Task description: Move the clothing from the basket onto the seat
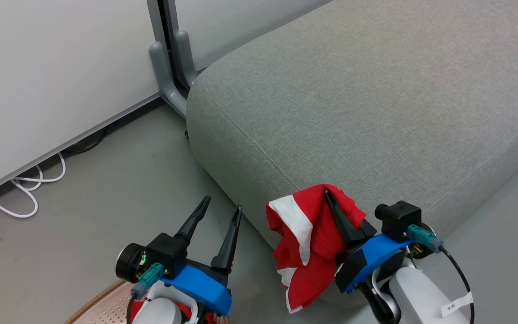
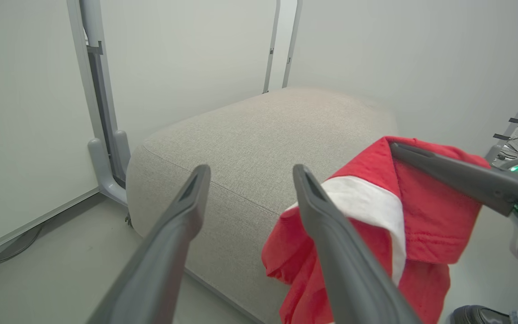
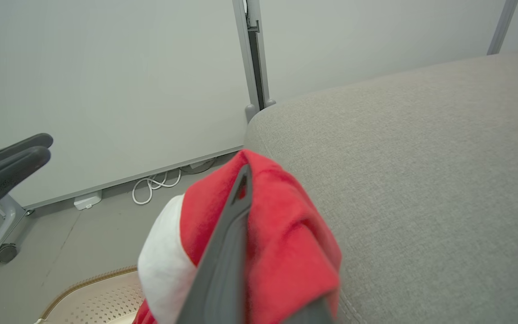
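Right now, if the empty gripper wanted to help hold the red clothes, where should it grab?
Probably the loose fold with the white stripe, coming from the robot's left. The red garment hangs from the right gripper at its top, drooping down the front edge of the seat, and that striped side faces the open left gripper, with nothing in between.

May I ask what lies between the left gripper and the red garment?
In the head view, bare floor and the front edge of the seat lie between the left gripper and the red garment.
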### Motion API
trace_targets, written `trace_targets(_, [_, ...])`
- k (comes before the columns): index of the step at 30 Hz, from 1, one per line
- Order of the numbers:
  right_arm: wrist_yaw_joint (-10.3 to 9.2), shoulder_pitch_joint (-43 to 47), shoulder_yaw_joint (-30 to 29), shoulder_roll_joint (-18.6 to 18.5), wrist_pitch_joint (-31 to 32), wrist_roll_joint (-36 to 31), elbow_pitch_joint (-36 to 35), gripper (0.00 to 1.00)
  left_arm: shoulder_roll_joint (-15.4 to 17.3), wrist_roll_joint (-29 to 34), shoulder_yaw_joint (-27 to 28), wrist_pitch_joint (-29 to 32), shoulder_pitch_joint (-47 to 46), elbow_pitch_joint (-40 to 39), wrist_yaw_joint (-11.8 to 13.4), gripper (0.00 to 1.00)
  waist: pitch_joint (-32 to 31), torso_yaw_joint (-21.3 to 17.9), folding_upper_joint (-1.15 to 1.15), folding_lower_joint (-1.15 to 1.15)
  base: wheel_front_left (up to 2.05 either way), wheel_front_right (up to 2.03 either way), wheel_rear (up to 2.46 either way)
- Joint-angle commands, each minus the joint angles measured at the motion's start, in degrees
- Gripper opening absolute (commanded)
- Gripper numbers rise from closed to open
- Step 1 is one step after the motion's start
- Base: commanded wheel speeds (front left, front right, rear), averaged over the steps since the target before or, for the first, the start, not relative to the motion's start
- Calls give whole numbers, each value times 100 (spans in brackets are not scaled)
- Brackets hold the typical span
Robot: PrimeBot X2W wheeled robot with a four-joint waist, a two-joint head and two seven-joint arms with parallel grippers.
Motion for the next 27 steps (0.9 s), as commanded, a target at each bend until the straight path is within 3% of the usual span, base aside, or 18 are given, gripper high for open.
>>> trace_targets(1, [1, 84, -54, -8, -49, -55, -54, 0, 47, -39, -62, -17, -122, 31, -11, 100, 24, -12, 0, 0, 0, 0, 0])
trace_targets(18, [1, 108, -168, -8, -71, -64, -131, 0, 135, -115, -122, -17, -256, 133, -11, 100, 89, -17, 0, 0, 0, 0, 0])
trace_targets(27, [1, -476, -553, -10, -78, -266, -64, 0, 260, -21, -74, -17, -323, 67, -11, 100, 375, -59, 0, 0, 0, 0, 0])
